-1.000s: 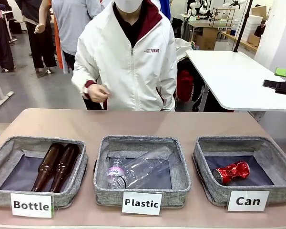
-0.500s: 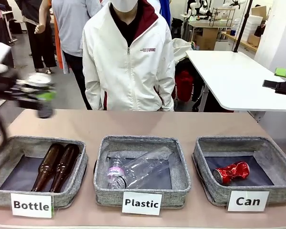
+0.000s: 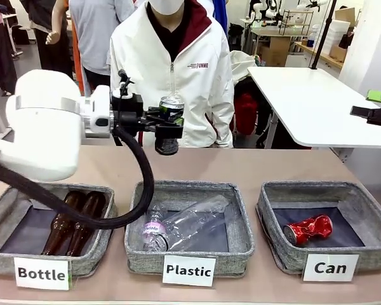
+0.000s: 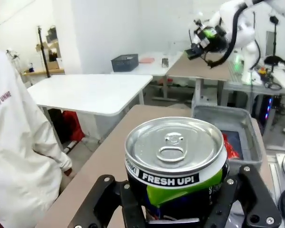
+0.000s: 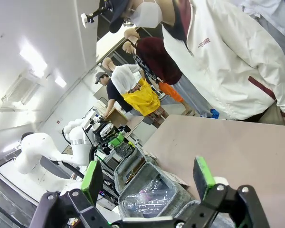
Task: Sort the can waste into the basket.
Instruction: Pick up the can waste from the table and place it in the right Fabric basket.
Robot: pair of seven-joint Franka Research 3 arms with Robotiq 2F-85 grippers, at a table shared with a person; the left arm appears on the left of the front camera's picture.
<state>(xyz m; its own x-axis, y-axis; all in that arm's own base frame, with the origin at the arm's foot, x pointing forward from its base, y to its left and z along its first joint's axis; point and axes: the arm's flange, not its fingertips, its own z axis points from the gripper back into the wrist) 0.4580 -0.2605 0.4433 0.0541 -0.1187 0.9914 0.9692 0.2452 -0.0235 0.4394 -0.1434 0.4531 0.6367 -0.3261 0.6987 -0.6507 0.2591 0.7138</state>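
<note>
Basket: grey woven-fabric "Can" basket (image 3: 367,219) sits at the bench's near right corner, a crumpled red can (image 3: 308,229) already inside.
Left pincer (image 3: 167,130): clamped on the silver-and-dark printed can (image 4: 176,167), held above the bench's far edge (roughly mid-bench).
Right pincer (image 5: 149,183): jaws apart, empty.
Advice: carry it rightward, clear the basket's rim, release low.

The silver and dark can (image 3: 171,105) is sitting upright between the fingers of the left hand (image 3: 167,124), high above the desk (image 3: 241,166) at about 11 o'clock. Its lid with the pull tab is facing up, and a "FRESH UP!" band is running under the rim. The red can (image 3: 308,229), crushed, is lying on its side inside the grey "Can" basket (image 3: 362,210) at 4 o'clock.
</note>
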